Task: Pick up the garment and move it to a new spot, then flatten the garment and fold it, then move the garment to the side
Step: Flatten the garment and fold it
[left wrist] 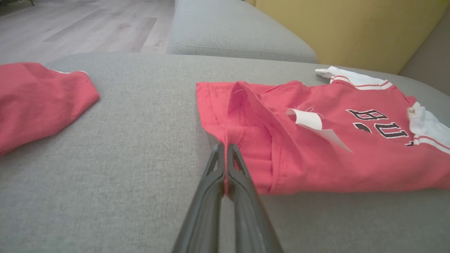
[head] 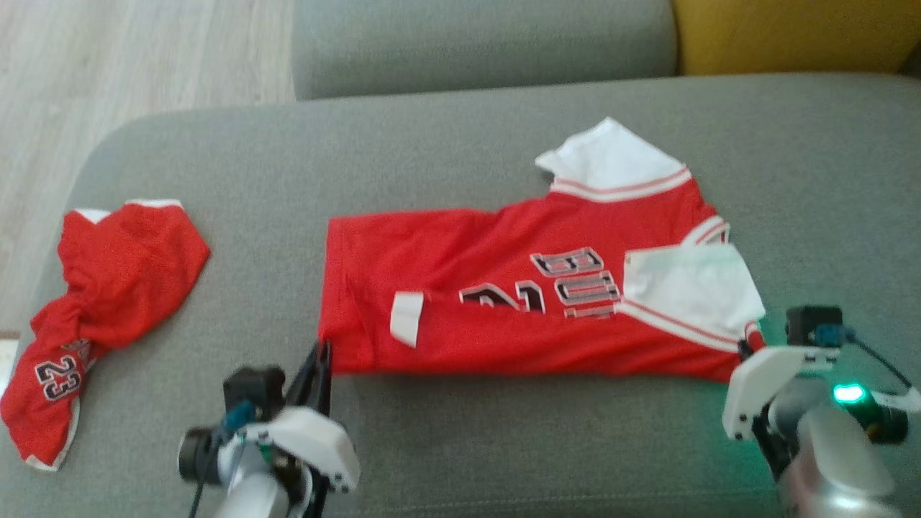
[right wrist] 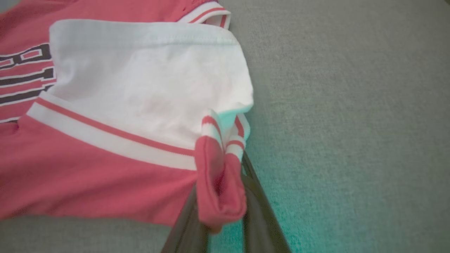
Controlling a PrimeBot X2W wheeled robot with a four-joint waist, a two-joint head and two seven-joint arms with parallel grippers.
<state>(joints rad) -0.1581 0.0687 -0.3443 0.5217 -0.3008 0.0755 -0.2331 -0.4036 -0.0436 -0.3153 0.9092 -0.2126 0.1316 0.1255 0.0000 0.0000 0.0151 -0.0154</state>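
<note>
In the head view, a red sports jersey with white sleeves and black lettering point(head: 504, 316) lay partly folded across the middle of a grey woven fabric sofa seat point(head: 460, 151). A second, crumpled red garment marked 23 point(head: 122, 273) sat well apart at the seat's left end. The left gripper point(head: 321, 356) met the jersey's near left corner, and the right gripper point(head: 745, 350) met its near right corner by a white sleeve.

In the left wrist view, the left gripper point(left wrist: 225, 149) was closed, its two dark fingers pinching a raised ridge of the jersey's point(left wrist: 316, 165) red hem. A white label point(left wrist: 313, 124) lay folded on the cloth beyond.

In the right wrist view, the right gripper point(right wrist: 225, 182) was closed around a bunched fold of the jersey point(right wrist: 88, 175), at the striped seam below the white sleeve point(right wrist: 147, 80).
</note>
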